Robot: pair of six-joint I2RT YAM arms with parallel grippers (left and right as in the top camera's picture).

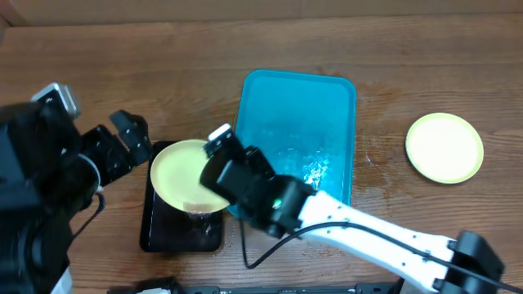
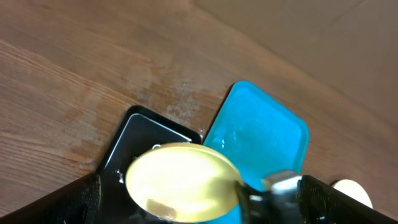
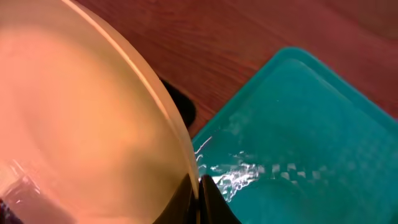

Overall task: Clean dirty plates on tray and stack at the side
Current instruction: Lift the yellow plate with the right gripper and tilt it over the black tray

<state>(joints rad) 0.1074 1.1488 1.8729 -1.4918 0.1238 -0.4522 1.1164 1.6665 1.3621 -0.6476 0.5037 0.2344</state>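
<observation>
My right gripper is shut on the right rim of a pale yellow-green plate and holds it tilted over the black tray. The pinch on the rim shows in the right wrist view, where the plate fills the left side. The plate has a brownish smear near its lower edge. The blue tray lies in the middle, wet and holding no plates. A clean plate lies on the table at the right. My left gripper is open and empty, just left of the held plate.
The black tray sits left of the blue tray and touches its lower left corner. Water films the blue tray and the wood to its right. The right arm reaches across the front of the table.
</observation>
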